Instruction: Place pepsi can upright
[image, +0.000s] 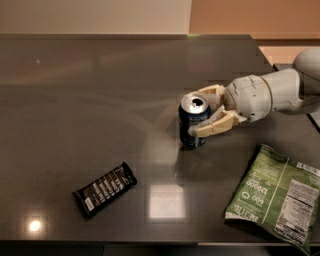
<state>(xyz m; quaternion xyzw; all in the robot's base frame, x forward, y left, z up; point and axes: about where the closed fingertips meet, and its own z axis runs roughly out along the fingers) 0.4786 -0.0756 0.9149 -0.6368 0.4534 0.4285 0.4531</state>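
- The pepsi can (188, 120) is held upright just above the dark table (100, 90), right of centre. Its silver top faces up and its blue body hangs just above its own reflection in the glossy surface.
- The gripper (198, 114) comes in from the right and is clamped on the can. One tan finger (218, 124) crosses the near side of the can's body and the other reaches round the far side by the rim, so the can sits between them, touched on both sides.
- Behind the fingers is the white, rounded wrist of the arm (270, 92), which runs off toward the right edge, held low over the table.
- A green chip bag (272, 195) lies flat near the front right corner — nearer than the gripper and apart from the can, printed side up.
- A black snack bar (104, 189) lies at a slant toward the near left, well apart from the can.
- A bright light spot (35, 225) glints on the tabletop at the near left corner, and a paler square reflection (165, 201) sits on the near side of the can.
- A pale wall (95, 15) lies beyond the table's far edge.
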